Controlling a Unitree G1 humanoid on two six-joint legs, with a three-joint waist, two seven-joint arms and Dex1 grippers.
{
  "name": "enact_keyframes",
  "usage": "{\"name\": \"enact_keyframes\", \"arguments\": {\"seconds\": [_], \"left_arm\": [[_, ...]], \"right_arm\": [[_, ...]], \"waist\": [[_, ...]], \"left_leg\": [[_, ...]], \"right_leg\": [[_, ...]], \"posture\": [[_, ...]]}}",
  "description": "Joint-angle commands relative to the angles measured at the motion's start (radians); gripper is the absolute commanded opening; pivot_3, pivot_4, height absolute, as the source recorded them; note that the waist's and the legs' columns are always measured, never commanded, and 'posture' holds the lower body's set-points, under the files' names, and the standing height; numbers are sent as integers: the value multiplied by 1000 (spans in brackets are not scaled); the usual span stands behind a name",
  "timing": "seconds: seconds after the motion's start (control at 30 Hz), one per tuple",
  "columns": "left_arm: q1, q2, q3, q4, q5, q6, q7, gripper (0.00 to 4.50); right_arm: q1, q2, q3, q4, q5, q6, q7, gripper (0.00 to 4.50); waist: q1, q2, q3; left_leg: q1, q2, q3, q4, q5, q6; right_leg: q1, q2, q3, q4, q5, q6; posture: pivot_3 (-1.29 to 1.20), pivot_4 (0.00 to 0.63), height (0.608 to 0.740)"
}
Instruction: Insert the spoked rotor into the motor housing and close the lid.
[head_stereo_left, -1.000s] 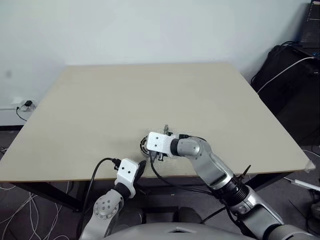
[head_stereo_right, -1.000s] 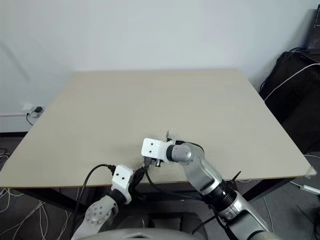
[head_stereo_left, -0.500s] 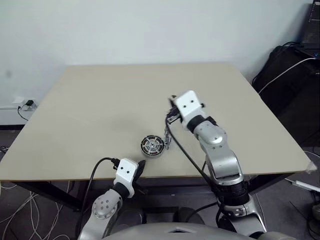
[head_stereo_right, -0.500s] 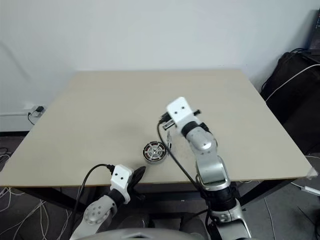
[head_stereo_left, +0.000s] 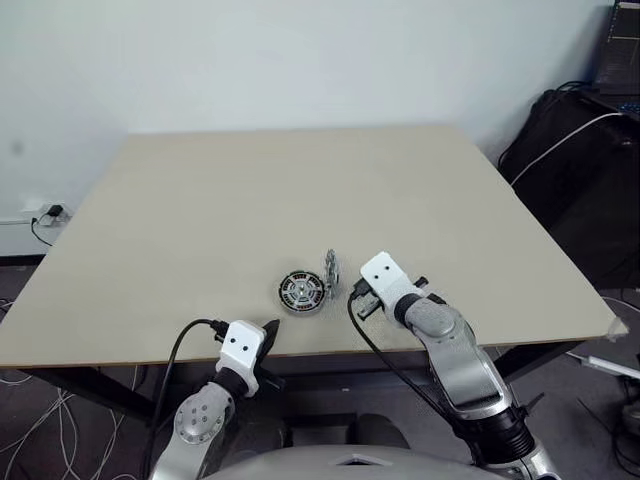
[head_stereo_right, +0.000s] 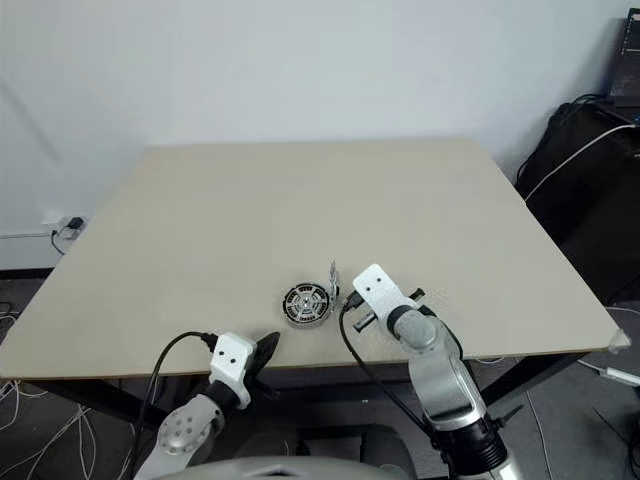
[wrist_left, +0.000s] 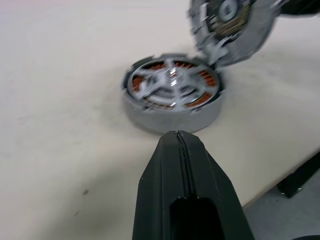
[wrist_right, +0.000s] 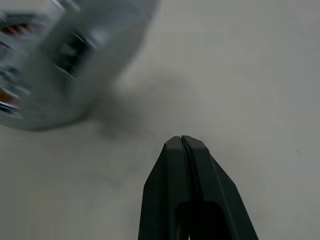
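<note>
The motor housing (head_stereo_left: 302, 292) lies flat near the table's front edge. The spoked rotor (wrist_left: 171, 87) sits inside it, silver spokes over copper windings. The lid (head_stereo_left: 330, 271) stands on its edge, leaning against the housing's right side, and appears in the left wrist view as a tilted disc (wrist_left: 231, 22). My right gripper (head_stereo_left: 358, 301) is shut and empty just right of the lid, low over the table. Its shut fingertips (wrist_right: 182, 140) point past a blurred silver part (wrist_right: 75, 55). My left gripper (head_stereo_left: 268, 329) is shut and empty at the table's front edge, aimed at the housing with a small gap.
The beige table (head_stereo_left: 300, 180) stretches far behind the parts. Its front edge runs just below the housing. Black bags and cables (head_stereo_left: 570, 150) lie on the floor at the right. A wall socket (head_stereo_left: 45, 212) sits at the left.
My right gripper left the housing, swung up and away, then came down shut to the right of the lid. The lid now stands on edge beside the uncovered housing. The left gripper stayed put.
</note>
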Motion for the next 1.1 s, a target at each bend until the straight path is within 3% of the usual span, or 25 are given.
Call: {"name": "enact_keyframes", "arguments": {"seconds": [0.03,0.4,0.93,1.1], "left_arm": [[-14,-6,12,23,3,-47,9,0],[-1,-19,9,34,9,-59,27,0],[8,-20,17,31,12,-60,31,0],[10,-18,22,45,12,-69,30,0]], "right_arm": [[-34,7,-10,-67,65,-3,36,17],[-106,53,20,2,201,-50,49,17],[-165,171,158,398,200,-243,33,17],[-154,147,157,367,217,-292,69,17]], "waist": [[1,-1,0],[-1,-4,2],[-1,-3,2],[0,-3,2]], "left_leg": [[0,0,0,0,0,0],[0,0,0,0,-1,-2],[0,0,-1,-1,-1,-2],[0,-1,-1,-1,-1,-2]], "right_leg": [[0,0,0,0,0,0],[0,-1,0,-1,3,4],[-1,1,-1,0,3,4],[-1,1,-1,0,3,4]], "posture": [[0,0,740],[0,0,740],[0,0,740],[0,0,740]]}}
